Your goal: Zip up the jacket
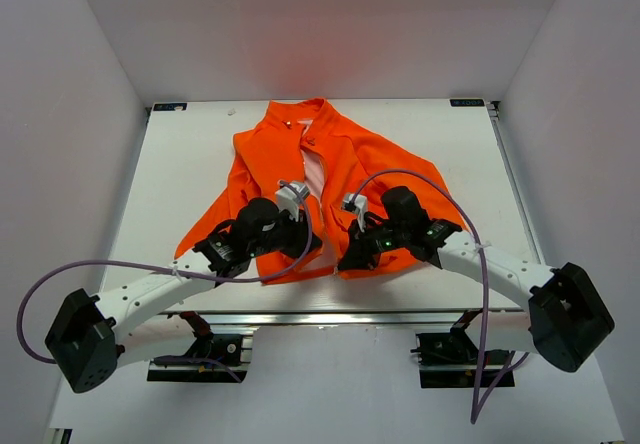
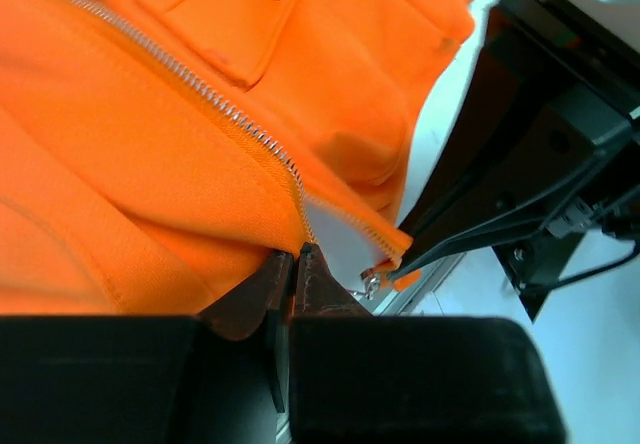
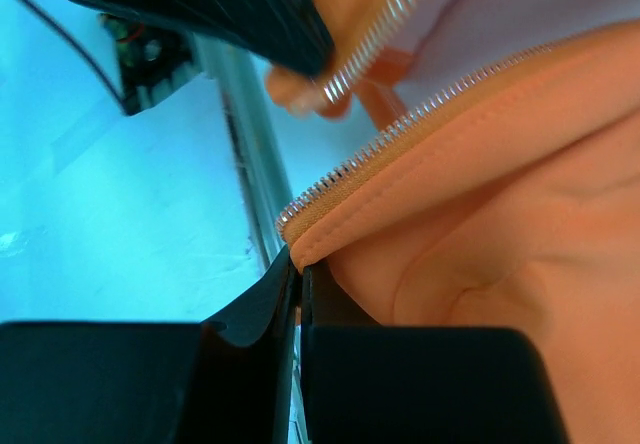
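Note:
The orange jacket lies open on the white table, collar at the far side and pink lining showing down the middle. My left gripper is shut on the bottom hem corner of the left front panel, beside its silver zipper teeth. The zipper slider with its pull hangs at the bottom of the other panel. My right gripper is shut on the bottom corner of the right front panel, just below the end of its zipper teeth. The two zipper halves are apart.
The table's near edge with a metal rail runs just below both grippers. Both arms' cables loop over the jacket. The other arm's black body fills the right of the left wrist view.

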Action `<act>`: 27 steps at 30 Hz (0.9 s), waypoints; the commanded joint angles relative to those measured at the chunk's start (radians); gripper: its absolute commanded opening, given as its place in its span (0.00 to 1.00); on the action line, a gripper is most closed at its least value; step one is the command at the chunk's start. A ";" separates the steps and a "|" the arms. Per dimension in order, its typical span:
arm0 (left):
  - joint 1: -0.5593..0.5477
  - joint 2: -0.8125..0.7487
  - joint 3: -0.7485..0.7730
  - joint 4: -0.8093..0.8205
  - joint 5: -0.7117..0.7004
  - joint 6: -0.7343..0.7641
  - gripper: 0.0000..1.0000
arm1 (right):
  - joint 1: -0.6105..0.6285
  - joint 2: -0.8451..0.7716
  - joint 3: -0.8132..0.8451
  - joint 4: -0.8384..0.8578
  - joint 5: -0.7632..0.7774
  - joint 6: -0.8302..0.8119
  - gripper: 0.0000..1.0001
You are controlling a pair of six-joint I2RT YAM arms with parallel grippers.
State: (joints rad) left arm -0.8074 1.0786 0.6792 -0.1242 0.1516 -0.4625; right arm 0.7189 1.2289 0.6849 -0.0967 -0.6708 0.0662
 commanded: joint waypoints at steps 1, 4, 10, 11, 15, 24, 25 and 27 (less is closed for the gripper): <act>-0.006 -0.005 -0.020 0.113 0.114 0.056 0.00 | -0.012 0.030 0.068 0.025 -0.140 -0.049 0.00; -0.004 -0.022 -0.044 0.175 0.164 0.056 0.00 | -0.022 0.063 0.100 0.006 -0.158 -0.051 0.00; -0.006 -0.048 -0.079 0.212 0.198 0.042 0.00 | -0.032 0.050 0.079 0.081 -0.115 0.010 0.00; -0.006 -0.054 -0.084 0.222 0.210 0.036 0.00 | -0.033 0.046 0.070 0.115 -0.119 0.024 0.00; -0.004 -0.075 -0.115 0.248 0.217 0.019 0.00 | -0.041 0.046 0.071 0.163 -0.110 0.075 0.00; -0.006 -0.123 -0.139 0.242 0.062 -0.033 0.00 | -0.052 0.060 0.059 0.184 -0.197 0.133 0.00; -0.004 -0.128 -0.138 0.236 0.046 -0.041 0.00 | -0.052 0.058 0.054 0.195 -0.205 0.144 0.00; -0.006 -0.135 -0.142 0.241 0.028 -0.045 0.00 | -0.052 0.055 0.045 0.207 -0.231 0.158 0.00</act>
State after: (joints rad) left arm -0.8074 0.9821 0.5453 0.0944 0.2298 -0.4843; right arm 0.6678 1.2999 0.7364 0.0357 -0.8185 0.1864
